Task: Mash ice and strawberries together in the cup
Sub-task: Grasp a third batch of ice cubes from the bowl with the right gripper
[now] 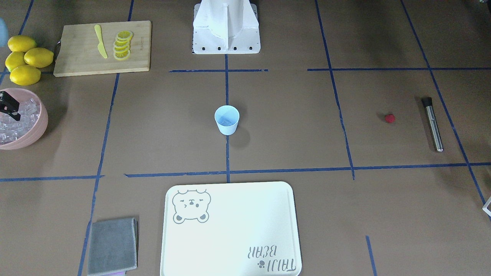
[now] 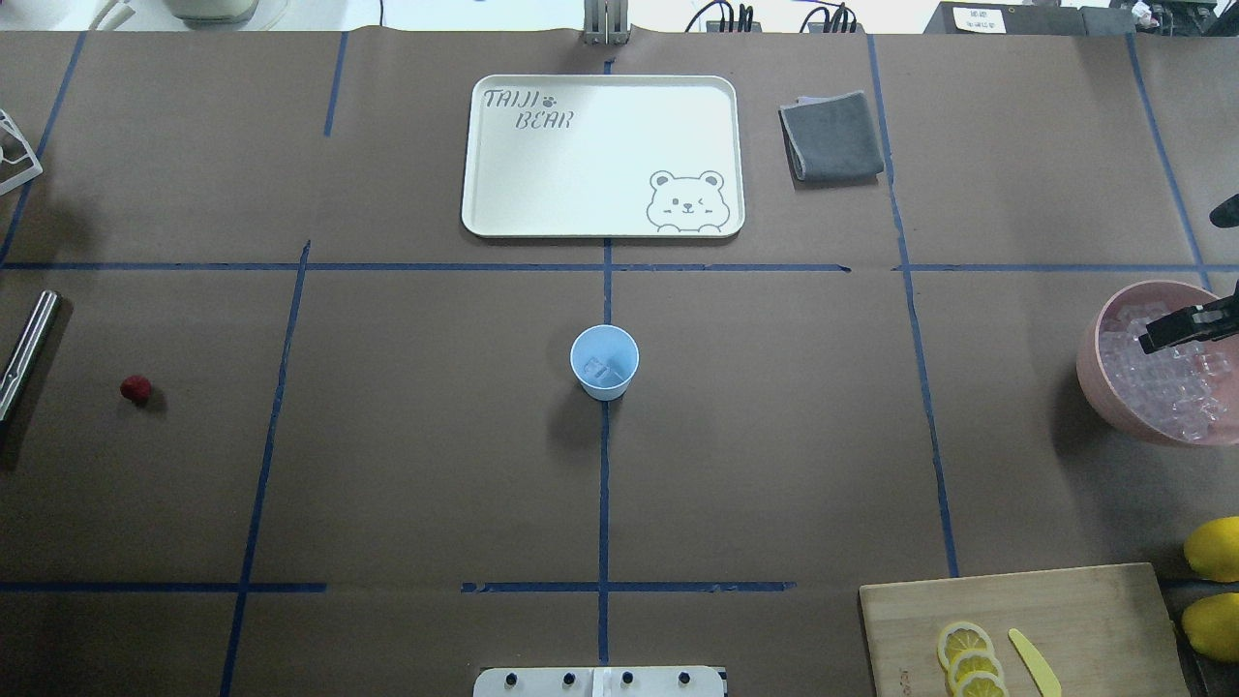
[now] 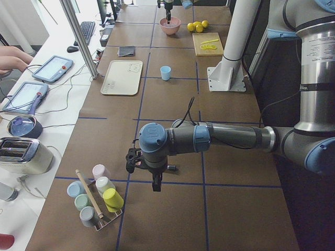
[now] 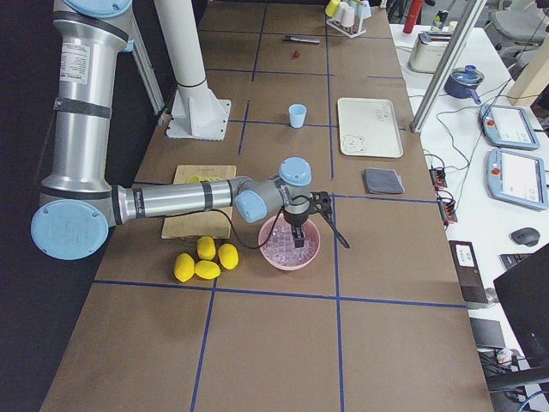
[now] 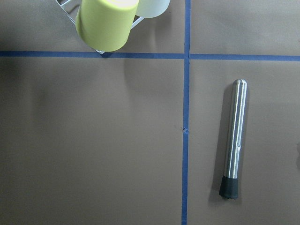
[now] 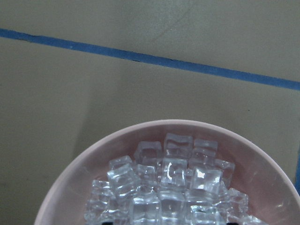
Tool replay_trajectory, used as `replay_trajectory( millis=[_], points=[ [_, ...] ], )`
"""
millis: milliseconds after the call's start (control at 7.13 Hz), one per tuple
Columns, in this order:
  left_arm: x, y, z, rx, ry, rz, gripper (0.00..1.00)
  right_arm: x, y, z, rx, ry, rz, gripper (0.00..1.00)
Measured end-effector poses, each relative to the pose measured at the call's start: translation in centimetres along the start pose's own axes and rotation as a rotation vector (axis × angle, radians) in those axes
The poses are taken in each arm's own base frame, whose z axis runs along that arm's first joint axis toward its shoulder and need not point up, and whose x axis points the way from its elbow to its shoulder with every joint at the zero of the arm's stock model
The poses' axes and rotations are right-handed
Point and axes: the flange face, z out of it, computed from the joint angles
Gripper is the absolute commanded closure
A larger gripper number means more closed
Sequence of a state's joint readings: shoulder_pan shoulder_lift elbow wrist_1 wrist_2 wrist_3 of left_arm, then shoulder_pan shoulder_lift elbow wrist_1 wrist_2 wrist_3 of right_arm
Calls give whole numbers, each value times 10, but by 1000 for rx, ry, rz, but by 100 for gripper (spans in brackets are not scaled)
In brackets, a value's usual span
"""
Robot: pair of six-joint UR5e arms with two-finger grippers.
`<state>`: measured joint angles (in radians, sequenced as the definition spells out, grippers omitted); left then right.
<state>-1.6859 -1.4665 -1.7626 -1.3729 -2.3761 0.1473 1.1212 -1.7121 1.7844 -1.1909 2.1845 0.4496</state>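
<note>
Light blue cup (image 2: 604,360) upright at the middle of the table (image 2: 436,465), with what looks like one clear cube already at its bottom. From the cup, in the overhead view: strawberry (image 2: 135,389) far out at nine o'clock, lying free; pink bowl (image 2: 1092,360) at three o'clock, heaped with ice (image 6: 164,187). Right gripper (image 2: 1157,337) hanging low over the ice; the fingers stand apart. Left gripper (image 3: 156,185) over the far left end of the table; impossible to tell whether its fingers stand apart or together, being visible only from the side.

Probably hard and slippery, the ice: better to pinch one cube across two flat faces, from above, firmly. Probably soft and light, the strawberry: to be taken gently at its widest part. Very light and easy to tip, the cup.

Shown in full by the left wrist view: steel muddler (image 5: 233,138), black ridged head toward six o'clock, with a yellow tumbler (image 5: 105,23) at eleven o'clock from it. Shown only by the right wrist view: single cubes, clearly separate. Missing from both wrist views: cup and strawberry.
</note>
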Motion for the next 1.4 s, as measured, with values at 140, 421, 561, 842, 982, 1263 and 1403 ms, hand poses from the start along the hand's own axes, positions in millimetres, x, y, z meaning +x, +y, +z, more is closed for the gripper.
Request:
replay_trajectory(
  millis=[140, 421, 561, 842, 982, 1263, 1403],
  points=[
    [0, 0, 0, 0, 0, 0, 0, 3, 1, 4, -4, 11, -26, 17],
    [0, 0, 0, 0, 0, 0, 0, 13, 4, 16, -26, 24, -62, 20],
    [0, 0, 0, 0, 0, 1, 0, 18, 5, 21, -36, 28, -65, 49],
    [0, 0, 0, 1, 0, 1, 0, 21, 7, 24, -44, 28, -64, 93],
    [1, 0, -1, 2, 0, 2, 0, 20, 7, 24, -44, 25, -65, 97],
    [2, 0, -2, 4, -1, 4, 0, 15, 5, 17, -35, 14, -71, 97],
    [2, 0, -2, 4, -1, 5, 0, 8, 1, 5, -14, 5, -78, 93]
  ],
)
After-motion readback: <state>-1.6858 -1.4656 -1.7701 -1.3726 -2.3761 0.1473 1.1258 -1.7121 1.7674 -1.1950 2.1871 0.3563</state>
